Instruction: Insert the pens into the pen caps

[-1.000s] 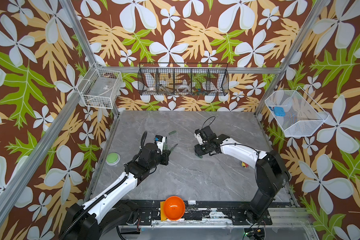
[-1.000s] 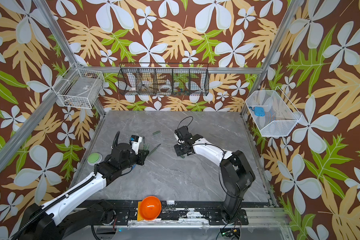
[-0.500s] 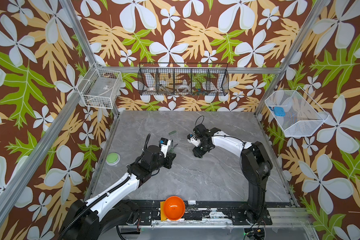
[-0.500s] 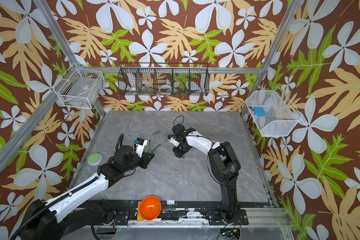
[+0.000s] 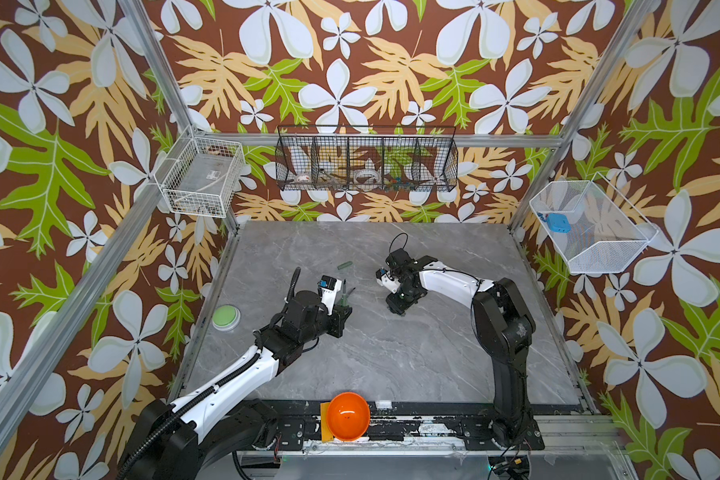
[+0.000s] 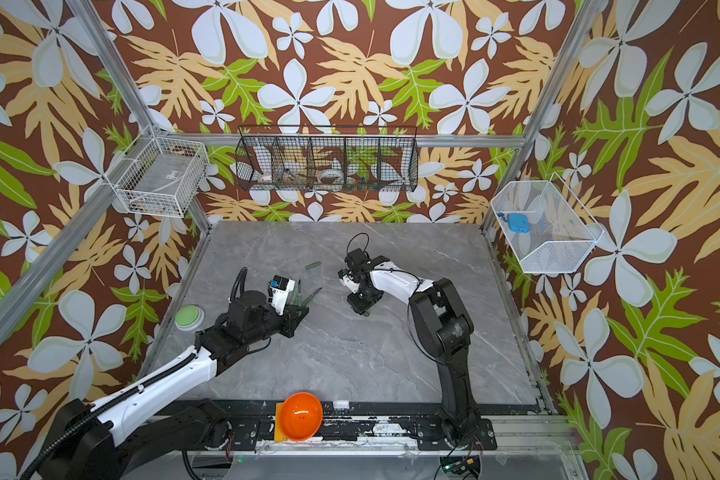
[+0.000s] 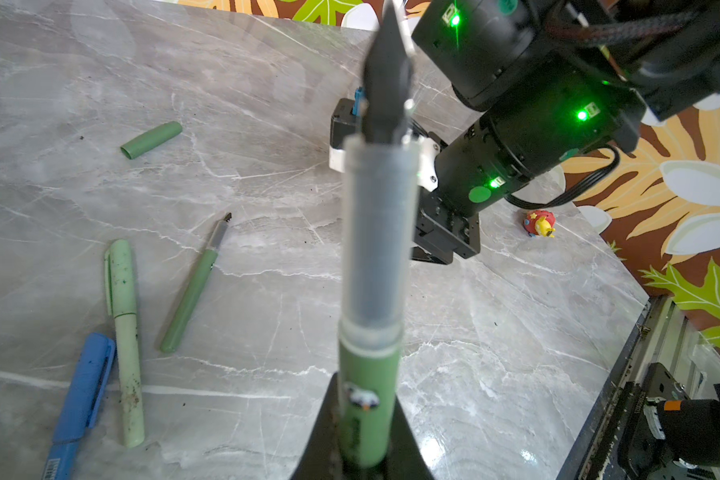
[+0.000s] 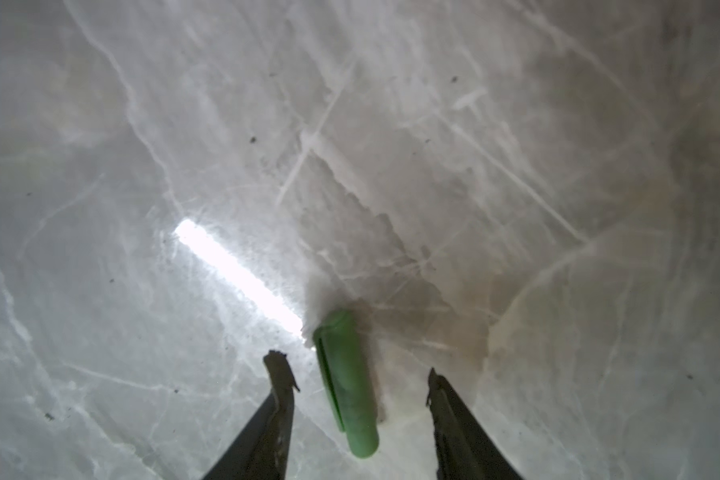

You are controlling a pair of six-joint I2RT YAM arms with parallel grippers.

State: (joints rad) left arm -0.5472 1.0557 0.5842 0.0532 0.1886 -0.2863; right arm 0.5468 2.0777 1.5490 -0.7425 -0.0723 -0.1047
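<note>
1. Noting the left gripper (image 7: 364,440) first: you have it clamped on the rear of a dark green pen (image 7: 368,270), with the jaws pinching the green barrel.
2. The pen's long axis stands across the jaws. Its clear collar and dark pointed tip lead, aimed upward. In both top views it stands steeply, clear of the table (image 5: 391,353).
3. Your right gripper (image 8: 357,370) points down at the grey surface with its jaws parted. Its fingers (image 8: 454,415) sit one on each side of a green cap (image 8: 346,386); neither touches it, and nothing is held.
4. That cap lies flat, its long axis roughly parallel to the fingers and its clip along one side. Which end is open cannot be told.
5. A second dark green cap (image 5: 344,265) lies flat on a diagonal, farther back between the two grippers. The left wrist view shows one end cut flat and the other rounded.
6. A loose dark green pen (image 7: 192,291) lies flat and uncapped. Its tip points off to the right of that second cap, well apart from it.
7. A pale green pen (image 7: 124,353) and a blue pen (image 7: 80,395) lie just beside each other, roughly parallel, both with caps on.
</note>
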